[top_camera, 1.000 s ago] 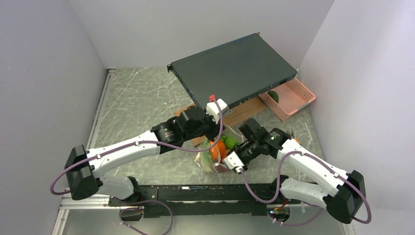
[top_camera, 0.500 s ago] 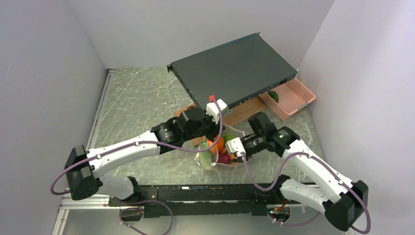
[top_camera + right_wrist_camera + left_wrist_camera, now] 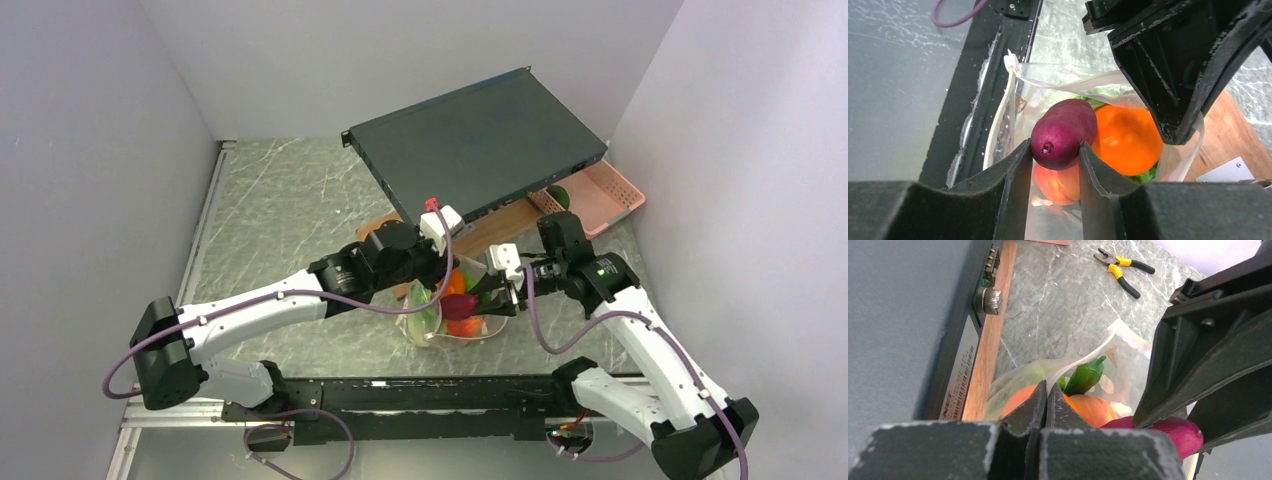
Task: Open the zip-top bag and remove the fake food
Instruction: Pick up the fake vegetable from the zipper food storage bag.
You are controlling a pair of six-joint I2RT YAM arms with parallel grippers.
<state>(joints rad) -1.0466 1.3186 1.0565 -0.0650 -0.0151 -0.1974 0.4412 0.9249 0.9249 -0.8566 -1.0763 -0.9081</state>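
Near the front edge of the marble table (image 3: 290, 200), at 6 o'clock from a dark metal case (image 3: 480, 145), the left gripper (image 3: 1045, 394) is clenched on the rim of the clear zip-top bag (image 3: 432, 325). The bag's mouth gapes open. From 3 o'clock, the right gripper (image 3: 1053, 150) grasps a purple sweet potato (image 3: 1064, 131) at that mouth, above the other fake food (image 3: 1125, 137) inside. A pink basket (image 3: 600, 200) sits at 2 o'clock, and pliers (image 3: 1120, 272) lie apart on the table.
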